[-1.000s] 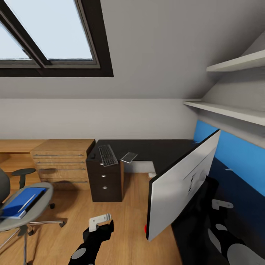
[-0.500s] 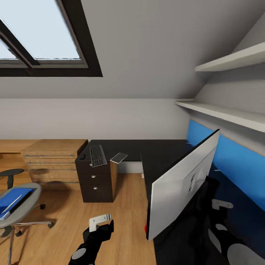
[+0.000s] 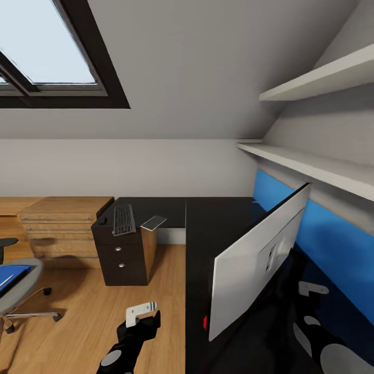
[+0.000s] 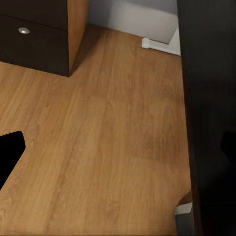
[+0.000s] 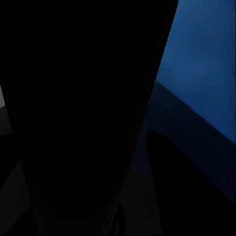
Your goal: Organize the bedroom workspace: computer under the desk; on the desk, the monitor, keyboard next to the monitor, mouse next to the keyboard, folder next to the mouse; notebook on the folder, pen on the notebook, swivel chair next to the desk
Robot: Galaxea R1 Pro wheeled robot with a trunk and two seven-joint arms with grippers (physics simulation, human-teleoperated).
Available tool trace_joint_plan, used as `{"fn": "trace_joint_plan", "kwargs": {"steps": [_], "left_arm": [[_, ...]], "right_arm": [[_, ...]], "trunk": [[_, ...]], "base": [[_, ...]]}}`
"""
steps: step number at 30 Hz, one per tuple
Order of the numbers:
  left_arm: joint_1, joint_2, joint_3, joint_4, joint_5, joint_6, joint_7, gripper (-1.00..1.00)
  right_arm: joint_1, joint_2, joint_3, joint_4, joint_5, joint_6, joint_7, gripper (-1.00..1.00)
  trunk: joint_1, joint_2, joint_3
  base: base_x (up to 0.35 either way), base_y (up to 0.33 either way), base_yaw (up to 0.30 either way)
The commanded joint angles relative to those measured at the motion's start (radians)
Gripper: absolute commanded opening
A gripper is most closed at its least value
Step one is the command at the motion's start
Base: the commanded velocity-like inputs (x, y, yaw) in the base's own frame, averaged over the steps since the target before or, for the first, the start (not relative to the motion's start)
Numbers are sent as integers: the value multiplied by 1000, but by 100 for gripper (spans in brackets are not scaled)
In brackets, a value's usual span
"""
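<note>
The monitor is seen from the rear in the head view — pale back panel facing the camera, tilted, raised above the near wing of the black L-shaped bench and close to the blue wall panel. The right arm sits behind and below it; the right fingers are hidden by the screen, so whether they grasp it cannot be told, and the right wrist view is almost wholly dark with a strip of blue panel at one side. The left gripper hangs low over the wooden floor beside the bench edge; its black fingers carry nothing, though how far apart they stand cannot be judged. The keyboard lies on the far wing of the bench above the black three-drawer unit, with a small dark object, probably the mouse, at its outer end and the grey notebook just beside it on the other side, overhanging the bench edge. A light wooden drawer chest stands next to the drawer unit. The swivel chair is well apart from the bench at the frame's left edge — the blue folder rests on its seat.
</note>
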Motion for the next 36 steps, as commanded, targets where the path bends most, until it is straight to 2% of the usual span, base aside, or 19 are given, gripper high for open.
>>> {"fn": "trace_joint_plan", "kwargs": {"steps": [1, 14, 21, 32, 36], "left_arm": [[-1, 1, -2, -2, 6, 3, 8, 100], [-1, 2, 0, -2, 10, 3, 8, 100], [-1, 2, -1, -2, 10, 4, 8, 100], [-1, 2, -1, -2, 10, 4, 8, 100], [-1, 2, -1, -2, 8, 3, 8, 100]], "right_arm": [[-2, 0, -6, 0, 11, -5, -4, -100], [-2, 0, -4, -1, 11, -8, -3, -100], [-2, 0, -4, -1, 12, -8, -3, -100], [-2, 0, -4, -1, 11, -8, -3, -100], [-2, 0, -4, 0, 12, -8, -3, -100]], "trunk": [[0, -1, -1], [0, -1, -1], [0, -1, -1], [0, -1, -1], [0, -1, -1]], "base": [[0, -264, 0], [0, -34, 0], [234, 0, 0], [18, 0, 0], [0, -173, 0]]}}
